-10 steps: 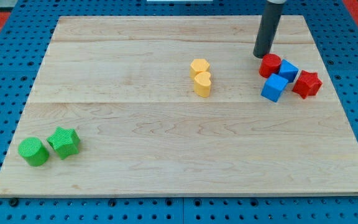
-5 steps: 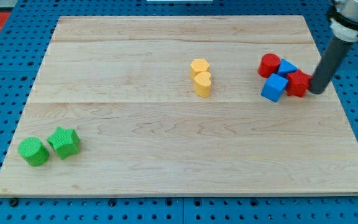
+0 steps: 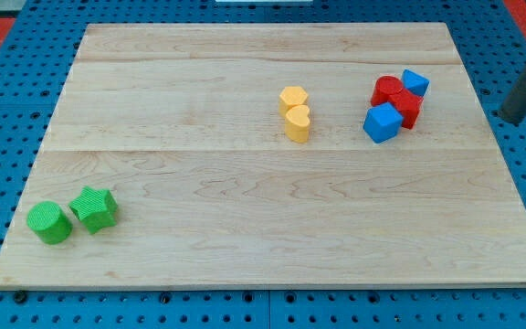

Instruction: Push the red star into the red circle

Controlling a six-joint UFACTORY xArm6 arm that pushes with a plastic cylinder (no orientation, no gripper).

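Observation:
The red star lies near the board's top right and touches the red circle on that circle's lower right. A blue cube touches them from below-left, and a second blue block sits at the cluster's upper right. My tip is well to the right of the cluster, past the board's right edge, over the blue pegboard. It touches no block.
Two yellow blocks sit together near the board's middle top. A green circle and a green star sit at the bottom left. The wooden board lies on a blue pegboard.
My tip went round to the cluster's right, pushed the red star left against the red circle, then drew back right off the board. The blue blocks shifted too.

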